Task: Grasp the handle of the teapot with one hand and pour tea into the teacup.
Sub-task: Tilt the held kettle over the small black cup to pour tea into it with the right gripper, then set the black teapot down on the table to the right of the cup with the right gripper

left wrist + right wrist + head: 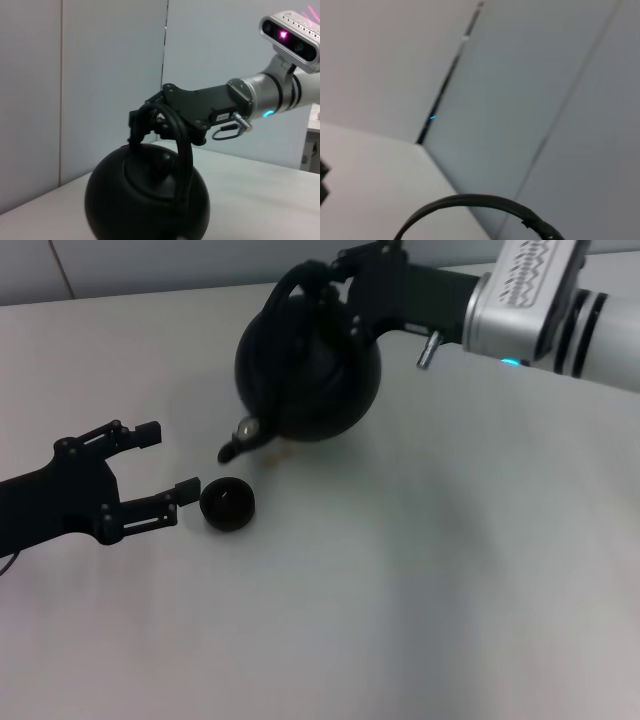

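Above table [420,580]: right tool [318,285] clenched on handle [290,290], teapot [308,365] apparently lifted; left tool [170,462] released, higher than teacup [228,504].

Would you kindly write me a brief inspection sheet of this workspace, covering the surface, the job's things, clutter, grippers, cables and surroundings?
Surface: pale table, with a small brownish mark under the spout.
Job's things: black teapot tilted, spout down toward the teacup, which sits upright on the table just beyond the spout tip; no stream visible.
Clutter: nothing seen.
Grippers: right gripper shut on the handle at its top; left gripper open, raised above the table, its fingertips well higher than the teacup's rim.
Cables: thin black loop by the right wrist; a thin cable at the left arm, at the picture's edge.
Surroundings: plain light wall panels behind the table.
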Controlling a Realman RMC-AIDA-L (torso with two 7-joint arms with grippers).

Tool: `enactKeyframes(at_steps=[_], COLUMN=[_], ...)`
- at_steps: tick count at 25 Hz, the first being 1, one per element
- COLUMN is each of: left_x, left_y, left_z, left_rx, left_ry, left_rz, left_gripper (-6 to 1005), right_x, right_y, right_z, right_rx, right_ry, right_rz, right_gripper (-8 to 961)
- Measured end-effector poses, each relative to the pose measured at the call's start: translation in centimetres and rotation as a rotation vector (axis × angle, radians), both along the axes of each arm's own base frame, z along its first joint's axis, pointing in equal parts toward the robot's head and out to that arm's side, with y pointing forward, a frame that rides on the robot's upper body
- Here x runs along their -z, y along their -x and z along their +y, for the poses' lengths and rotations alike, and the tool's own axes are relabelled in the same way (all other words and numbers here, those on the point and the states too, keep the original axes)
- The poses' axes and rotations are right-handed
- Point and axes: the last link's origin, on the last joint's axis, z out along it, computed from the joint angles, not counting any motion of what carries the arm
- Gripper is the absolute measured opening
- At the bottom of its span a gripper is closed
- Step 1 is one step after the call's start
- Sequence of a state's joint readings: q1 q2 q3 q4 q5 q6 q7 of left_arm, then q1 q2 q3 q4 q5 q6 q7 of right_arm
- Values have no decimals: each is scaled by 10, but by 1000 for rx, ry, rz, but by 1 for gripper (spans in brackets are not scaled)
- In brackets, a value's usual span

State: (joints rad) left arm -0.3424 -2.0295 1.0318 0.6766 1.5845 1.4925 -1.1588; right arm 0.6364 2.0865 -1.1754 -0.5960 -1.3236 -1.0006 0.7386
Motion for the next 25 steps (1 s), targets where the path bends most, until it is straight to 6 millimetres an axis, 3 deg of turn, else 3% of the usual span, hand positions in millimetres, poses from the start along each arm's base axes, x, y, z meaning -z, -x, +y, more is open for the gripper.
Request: enactKeyframes(at_steps=[9, 25], left_x=[-1, 5], left_y=[1, -3], left_z=[0, 2], left_rx=[-10, -10], left_ry=[-13, -14], left_rz=[-10, -17], left_gripper=[859, 859], right_x=[-29, -30], right_y=[-45, -104], right_z=[-5, -32], right_rx=[265, 520], right_ry=[-66, -67], right_rz=[227, 363], right_gripper=[87, 88])
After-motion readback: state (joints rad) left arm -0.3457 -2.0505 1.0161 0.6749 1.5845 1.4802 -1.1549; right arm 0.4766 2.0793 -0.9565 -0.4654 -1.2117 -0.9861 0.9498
